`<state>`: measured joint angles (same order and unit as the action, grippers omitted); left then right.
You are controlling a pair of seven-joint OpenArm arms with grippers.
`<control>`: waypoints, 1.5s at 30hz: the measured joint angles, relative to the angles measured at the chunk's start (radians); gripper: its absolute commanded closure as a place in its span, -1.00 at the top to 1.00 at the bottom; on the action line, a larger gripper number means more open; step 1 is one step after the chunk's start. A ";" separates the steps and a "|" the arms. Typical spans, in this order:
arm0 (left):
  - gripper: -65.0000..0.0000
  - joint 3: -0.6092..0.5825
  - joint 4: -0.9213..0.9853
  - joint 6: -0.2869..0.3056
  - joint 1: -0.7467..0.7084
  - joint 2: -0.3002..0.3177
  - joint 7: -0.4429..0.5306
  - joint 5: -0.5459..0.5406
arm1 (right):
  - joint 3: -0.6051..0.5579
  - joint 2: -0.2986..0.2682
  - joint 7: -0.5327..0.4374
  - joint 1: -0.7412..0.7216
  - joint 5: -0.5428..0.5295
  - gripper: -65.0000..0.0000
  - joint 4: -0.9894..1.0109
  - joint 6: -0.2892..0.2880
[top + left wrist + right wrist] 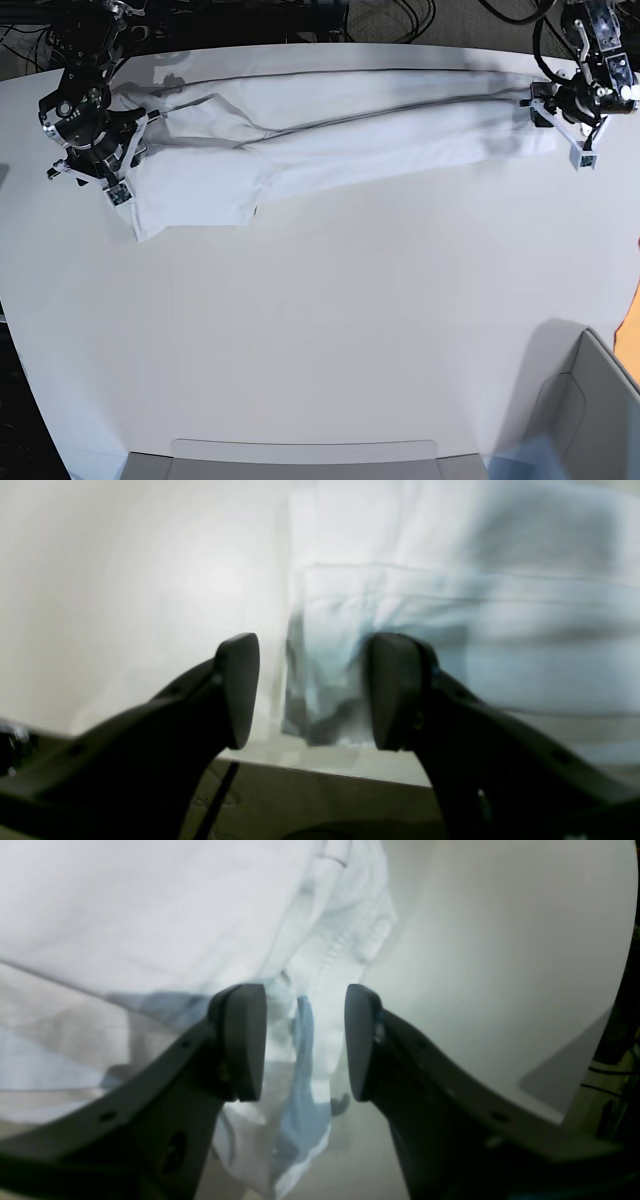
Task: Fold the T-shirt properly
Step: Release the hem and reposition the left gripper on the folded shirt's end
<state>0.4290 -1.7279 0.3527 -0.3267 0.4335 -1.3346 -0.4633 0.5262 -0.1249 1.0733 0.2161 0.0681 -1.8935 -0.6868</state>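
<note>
1. Base view, left side: the right end effector (122,165) hangs over the sleeve end of the T-shirt (360,125), at the far left of the table (330,330). The right wrist view shows its jaws parted, with bunched, seamed cloth lying in the gap. No pad is pressed onto it, so nothing is gripped.

2. Centre: the T-shirt lies stretched in a long, narrow band along the far edge of the table, running nearly from one arm to the other. It looks already doubled lengthwise. One short sleeve and a broader flap spread toward the near side at the left end. The near half of the table is bare white.

3. Right side: the left end effector (568,125) sits at the hem end of the band. The left wrist view shows its jaws wide apart, with a folded corner of cloth between them. One pad is at or just beside the fabric and the other stands clear over bare table. It holds nothing.

4. Handling, as a judgement: the cloth is thin, light and limp. It will sag and slide on the smooth table and crease easily.

5. Where to take hold, as a judgement: pinch the hemmed corners or the stacked fold edges at each end, catching all layers at once.
</note>
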 measured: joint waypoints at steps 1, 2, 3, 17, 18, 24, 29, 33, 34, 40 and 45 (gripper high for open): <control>0.10 0.000 0.017 0.020 0.013 0.000 0.002 -0.001 | 0.000 -0.002 0.001 0.001 0.003 -0.20 0.000 0.000; 0.10 0.008 0.041 0.048 0.024 0.001 0.010 -0.003 | 0.000 -0.003 0.002 0.002 0.006 -0.20 0.000 0.000; 0.10 0.023 0.069 0.061 0.028 0.001 0.014 -0.010 | 0.000 -0.003 0.001 0.002 0.006 -0.20 0.000 0.000; 0.08 0.079 0.548 0.392 0.076 0.045 0.336 -0.155 | -0.001 -0.003 0.001 0.000 0.006 -0.20 0.000 0.000; 0.07 0.058 0.575 0.393 0.079 0.051 0.368 -0.171 | -0.007 -0.004 0.002 0.000 0.008 -0.20 0.000 0.000; -0.79 -0.154 0.721 0.389 0.192 0.089 0.481 -0.229 | -0.053 -0.002 0.003 0.002 0.007 -0.20 0.000 0.000; -1.00 -0.307 0.897 0.461 0.319 0.049 0.519 -0.436 | -0.055 0.000 0.005 0.003 0.010 -0.20 -0.001 0.000; -1.00 -0.321 1.038 0.519 0.386 0.055 0.412 -0.581 | -0.051 0.003 0.000 -0.007 -0.001 -0.20 -0.002 0.000; -1.00 -0.323 1.060 0.525 0.400 0.061 0.396 -0.585 | -0.049 0.001 0.000 -0.008 -0.001 -0.20 -0.002 0.000; -1.00 -0.299 1.117 0.527 0.443 0.121 0.369 -0.581 | -0.047 0.003 0.004 -0.003 0.000 -0.20 -0.034 0.000; -1.00 -0.226 1.119 0.501 0.443 0.193 0.379 -0.442 | -0.047 0.001 0.003 -0.010 0.001 -0.20 -0.042 0.000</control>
<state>0.2031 -0.6090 0.8536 0.1165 0.6266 -0.9558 -0.9054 0.4789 -0.1242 1.0767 0.2066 0.0692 -1.9350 -0.6868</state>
